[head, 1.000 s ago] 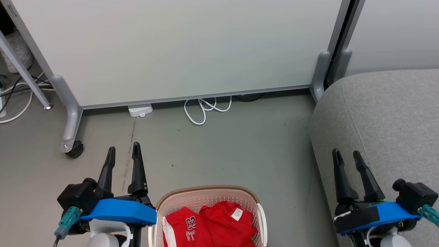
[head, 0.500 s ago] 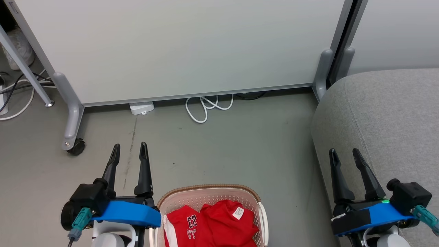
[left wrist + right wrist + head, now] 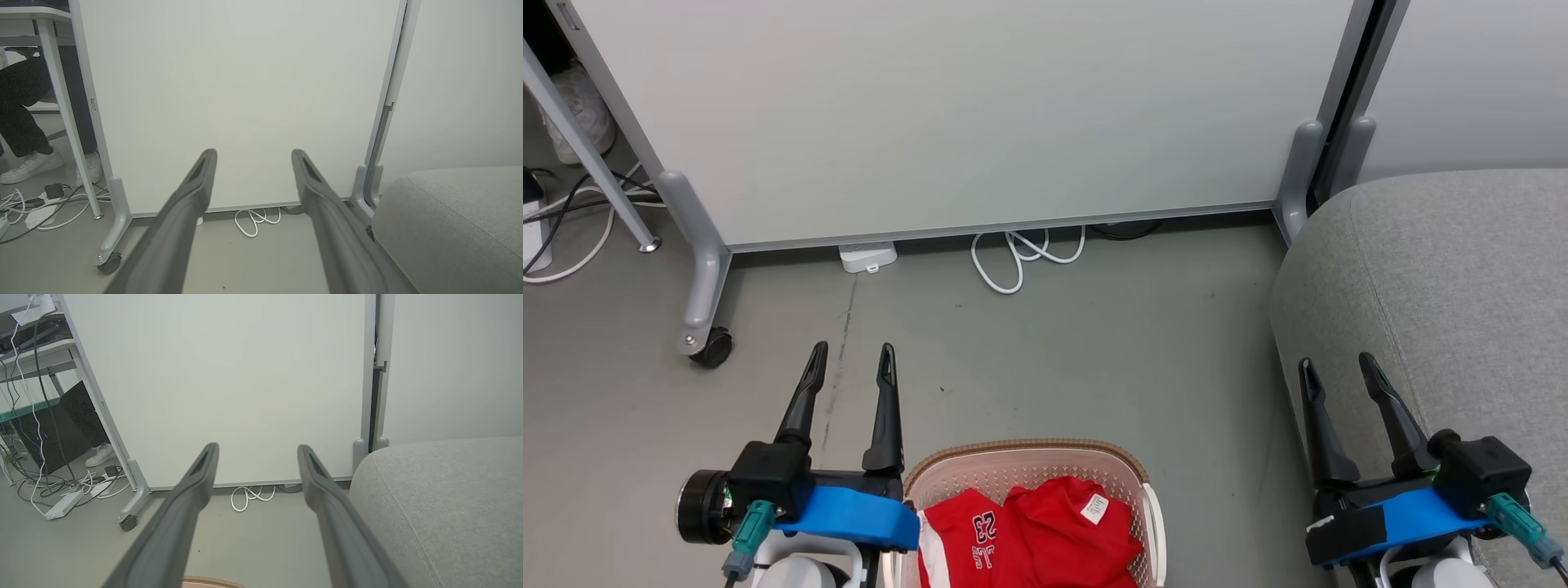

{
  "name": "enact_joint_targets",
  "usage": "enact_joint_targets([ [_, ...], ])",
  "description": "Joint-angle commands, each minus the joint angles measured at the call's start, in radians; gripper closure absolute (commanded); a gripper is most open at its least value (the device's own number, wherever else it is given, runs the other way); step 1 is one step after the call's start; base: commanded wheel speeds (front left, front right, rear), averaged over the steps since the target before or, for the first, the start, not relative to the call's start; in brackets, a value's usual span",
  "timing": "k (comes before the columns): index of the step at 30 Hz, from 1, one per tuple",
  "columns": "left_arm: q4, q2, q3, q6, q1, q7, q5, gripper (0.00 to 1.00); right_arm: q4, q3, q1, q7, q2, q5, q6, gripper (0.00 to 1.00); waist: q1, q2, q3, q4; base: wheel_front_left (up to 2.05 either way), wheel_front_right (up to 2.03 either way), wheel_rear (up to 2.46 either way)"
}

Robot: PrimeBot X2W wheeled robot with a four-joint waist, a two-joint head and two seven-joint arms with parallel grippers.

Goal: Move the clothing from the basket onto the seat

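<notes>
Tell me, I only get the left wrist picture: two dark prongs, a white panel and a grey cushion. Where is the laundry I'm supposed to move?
Observer: The head view has it. A basket stands on the floor at that picture's bottom edge, just right of the left gripper.
Operator: Is anything inside it?
Observer: Yes, the red clothing lies in it. One piece is printed with a 23 and the other shows a white tag.
</notes>
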Motion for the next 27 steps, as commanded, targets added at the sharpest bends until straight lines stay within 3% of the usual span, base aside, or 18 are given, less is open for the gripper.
enact_joint_targets([
  [1,0.002,0.004,-0.003,0.002,-0.011,-0.008,0.018,0.00,0.001,0.001,-0.013,-0.009,-0.005,-0.021,0.002,0.00,-0.0001,-0.0001,0.000,0.001,0.00,0.00,0.00],
  [12,0.015,0.004,-0.013,-0.009,-0.003,-0.027,0.058,0.00,0.006,0.008,-0.014,-0.028,-0.006,-0.094,0.003,0.00,-0.0001,-0.0001,0.000,0.007,0.00,0.00,0.00],
  [27,0.044,0.003,-0.006,-0.022,-0.008,-0.027,0.002,0.00,0.018,0.002,-0.014,-0.027,-0.006,-0.077,0.003,0.00,-0.0001,-0.0001,0.008,0.006,0.00,0.00,0.00],
])
